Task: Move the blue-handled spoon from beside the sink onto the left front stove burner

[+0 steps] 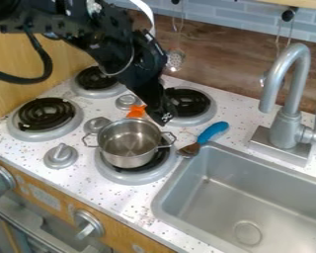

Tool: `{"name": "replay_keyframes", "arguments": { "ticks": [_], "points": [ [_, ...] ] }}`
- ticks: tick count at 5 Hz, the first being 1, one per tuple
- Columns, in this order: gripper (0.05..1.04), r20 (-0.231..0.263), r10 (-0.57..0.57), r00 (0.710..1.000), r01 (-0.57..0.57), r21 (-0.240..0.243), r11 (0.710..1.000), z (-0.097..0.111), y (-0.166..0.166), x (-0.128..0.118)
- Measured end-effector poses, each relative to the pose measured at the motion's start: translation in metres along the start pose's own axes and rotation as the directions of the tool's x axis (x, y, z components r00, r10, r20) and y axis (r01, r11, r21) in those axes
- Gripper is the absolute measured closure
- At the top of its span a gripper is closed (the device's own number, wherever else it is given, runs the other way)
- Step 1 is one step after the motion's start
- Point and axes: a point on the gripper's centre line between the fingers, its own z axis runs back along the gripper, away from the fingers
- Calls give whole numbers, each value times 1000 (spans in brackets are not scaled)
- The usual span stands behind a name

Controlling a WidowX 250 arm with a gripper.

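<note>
black gripper (163, 117) near steel pot (126, 159), orange object (136, 111) beside, cannot tell how open or if holding

I count four burners (45, 113), two front knobs (88, 225), one pot (128, 148), one blue-handled tool (213, 132); one sink (273, 197) at my five o'clock, one faucet (289, 126) at three.
</note>
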Motion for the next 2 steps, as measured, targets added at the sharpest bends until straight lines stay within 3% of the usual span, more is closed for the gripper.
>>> {"name": "replay_keyframes", "arguments": {
  "ticks": [1, 2],
  "points": [
    [78, -19, 3, 1000, -3, -14, 1000, -5, -3, -4],
    [78, -68, 25, 997, -28, -36, 999, -23, -1, 0]
  ]
}}
